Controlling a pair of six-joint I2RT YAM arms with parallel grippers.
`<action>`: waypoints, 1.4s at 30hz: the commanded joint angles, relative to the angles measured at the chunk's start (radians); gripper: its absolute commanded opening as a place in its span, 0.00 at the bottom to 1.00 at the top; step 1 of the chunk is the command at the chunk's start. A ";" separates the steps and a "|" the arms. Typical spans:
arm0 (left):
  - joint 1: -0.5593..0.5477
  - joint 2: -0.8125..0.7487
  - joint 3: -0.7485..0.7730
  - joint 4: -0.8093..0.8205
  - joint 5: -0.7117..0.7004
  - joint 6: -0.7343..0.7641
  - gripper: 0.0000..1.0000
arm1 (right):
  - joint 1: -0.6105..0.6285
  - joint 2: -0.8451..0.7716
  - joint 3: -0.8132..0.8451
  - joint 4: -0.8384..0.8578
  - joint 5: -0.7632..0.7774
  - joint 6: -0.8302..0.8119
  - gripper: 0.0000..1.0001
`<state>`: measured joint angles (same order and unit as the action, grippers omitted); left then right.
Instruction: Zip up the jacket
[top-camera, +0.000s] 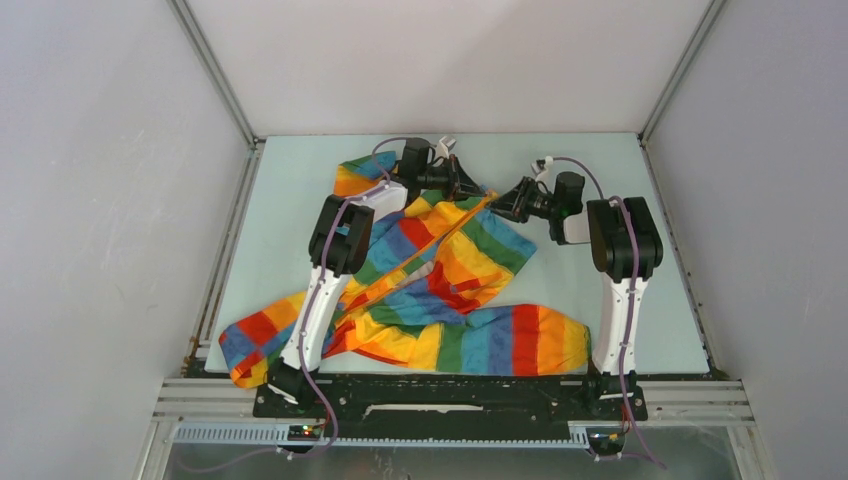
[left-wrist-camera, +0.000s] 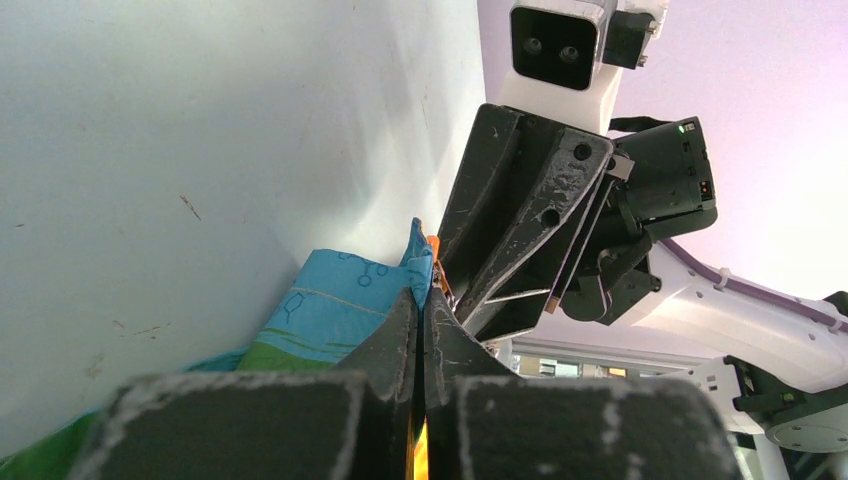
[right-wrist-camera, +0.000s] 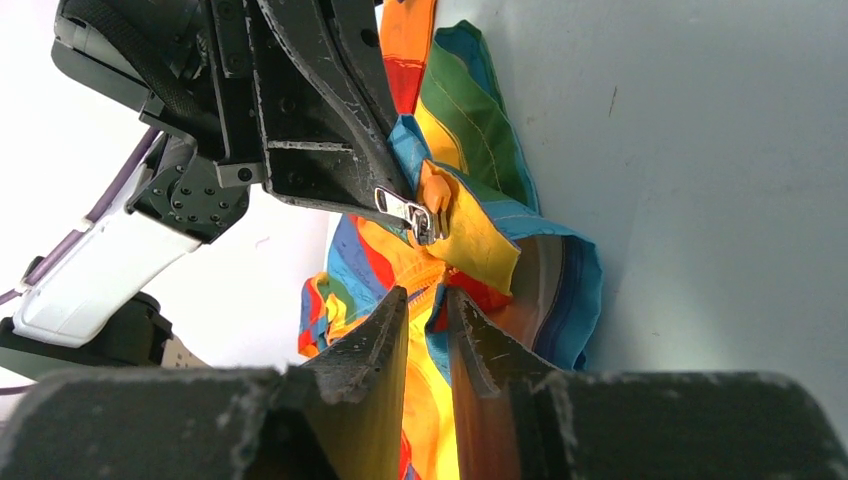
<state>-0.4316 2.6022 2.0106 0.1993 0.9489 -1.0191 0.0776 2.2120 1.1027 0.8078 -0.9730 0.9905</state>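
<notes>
now left tool (left-wrist-camera: 418, 300) clamps the jacket (top-camera: 450, 270), right tool (right-wrist-camera: 428, 295) slightly apart short of the zipper pull (right-wrist-camera: 405, 212); a skewed pinch could miss.

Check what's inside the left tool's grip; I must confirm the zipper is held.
The left tool pinches the jacket at its orange zipper strip, silver pull beside the tips. Fingers hide the clamped part.
</notes>
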 joint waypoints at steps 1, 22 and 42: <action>0.001 -0.013 0.043 0.015 0.031 0.014 0.00 | 0.010 -0.008 0.034 -0.020 0.000 -0.043 0.23; 0.014 -0.025 0.057 0.042 0.245 0.084 0.00 | 0.000 -0.076 0.000 0.015 -0.197 -0.187 0.00; 0.024 -0.017 0.034 0.146 0.282 0.016 0.00 | -0.025 -0.069 -0.020 0.108 -0.198 -0.099 0.00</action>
<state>-0.4126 2.6022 2.0113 0.3271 1.2083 -0.9989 0.0608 2.1693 1.0885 0.8463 -1.1637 0.8734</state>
